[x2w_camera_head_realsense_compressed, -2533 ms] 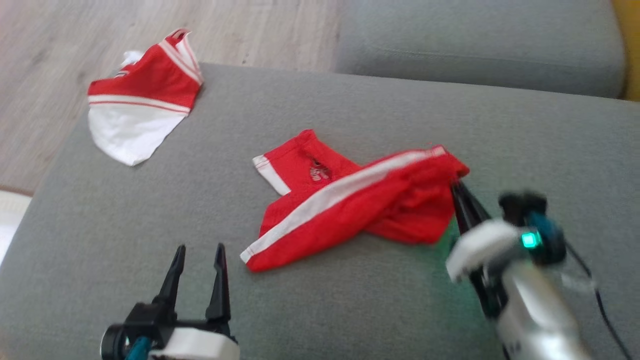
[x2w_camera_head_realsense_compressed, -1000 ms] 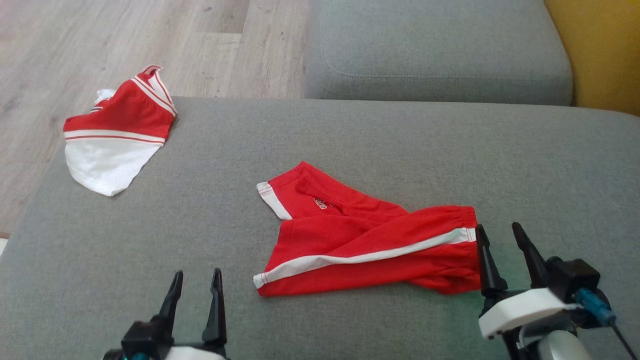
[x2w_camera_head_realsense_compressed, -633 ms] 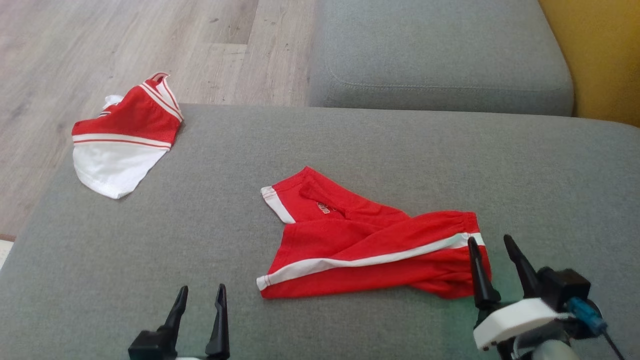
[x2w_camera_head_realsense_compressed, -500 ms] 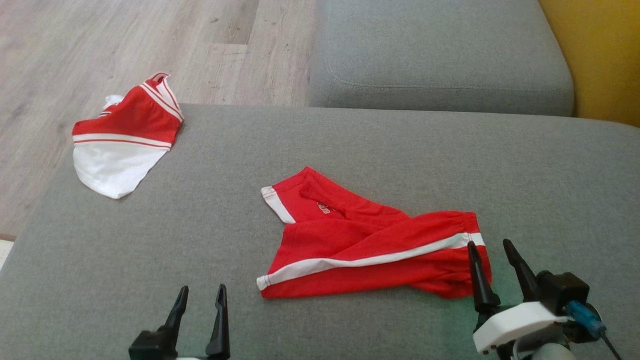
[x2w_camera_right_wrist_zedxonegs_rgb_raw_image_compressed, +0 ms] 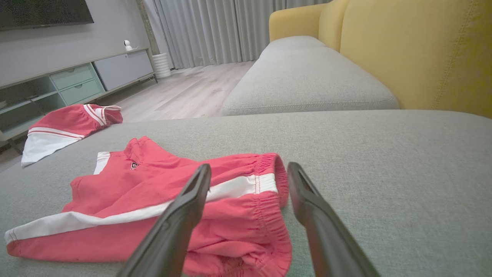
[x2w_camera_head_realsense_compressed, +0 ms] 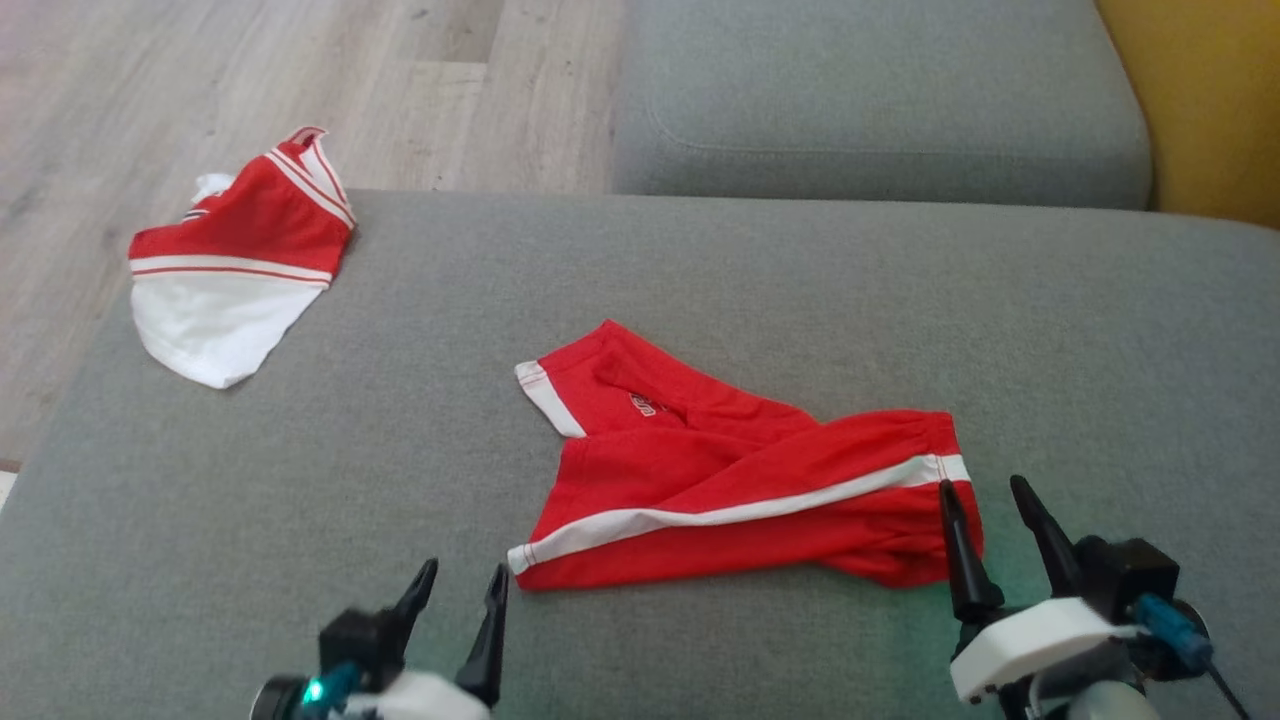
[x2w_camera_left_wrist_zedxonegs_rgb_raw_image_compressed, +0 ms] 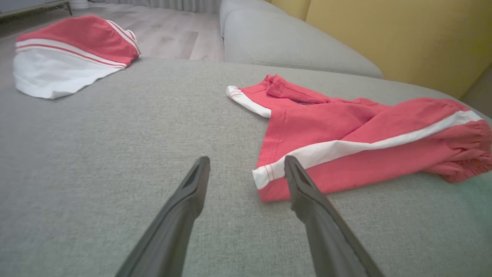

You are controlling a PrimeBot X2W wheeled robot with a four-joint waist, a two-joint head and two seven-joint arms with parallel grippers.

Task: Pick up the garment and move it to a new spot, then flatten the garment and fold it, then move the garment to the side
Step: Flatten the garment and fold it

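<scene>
Left pincer and right pincer hover spread, flanking the shorts.

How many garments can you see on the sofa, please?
2: red shorts in the middle of the sofa, and a red-and-white top draped over its far left corner. None looks hidden.

My left gripper swings right, tilts, tips now near hem corner of red shorts. My right gripper pulls back off waistband, opens wide. Shorts settle flatter, stripe nearer me.
</scene>
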